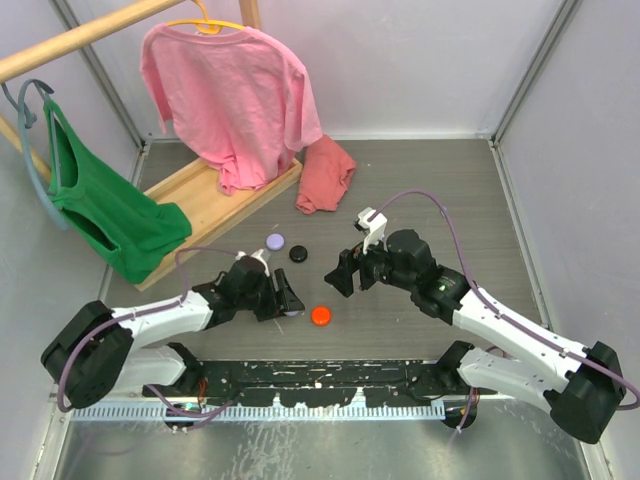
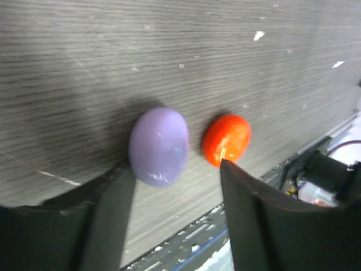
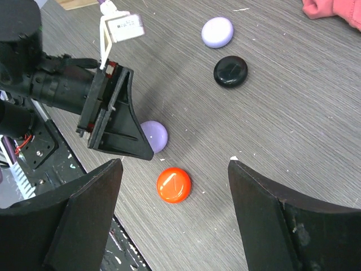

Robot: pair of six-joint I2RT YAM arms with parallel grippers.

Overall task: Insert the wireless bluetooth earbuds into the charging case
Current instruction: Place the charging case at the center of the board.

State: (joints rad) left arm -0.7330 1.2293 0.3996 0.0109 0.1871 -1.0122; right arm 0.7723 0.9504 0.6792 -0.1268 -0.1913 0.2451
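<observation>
At the near edge a black, paint-flecked rail (image 1: 330, 375) runs the width of the grey wood-grain table (image 1: 430, 190), just in front of my two bases.

My left gripper (image 2: 175, 169) is low over the table with its jaws parted, gripping nothing. A lavender puck (image 2: 158, 145) lies on the table between the fingers, close against the left one and clear of the right. An orange-red puck (image 2: 227, 139) lies just beyond the right fingertip, near the rail.

My right gripper (image 3: 175, 165) hangs above the table with its jaws wide and nothing in them, facing the left gripper across a narrow strip of bare table.

Farther out, a black puck (image 3: 230, 71) and a second lavender puck (image 3: 217, 31) lie close together. The earbuds themselves are not in view.

Bare table runs to the right wall (image 1: 570, 150). At the far left stand a wooden rack base (image 1: 215, 200), a salmon cloth (image 1: 325, 175), a hanging pink shirt (image 1: 225, 100) and a green garment (image 1: 110, 215).
</observation>
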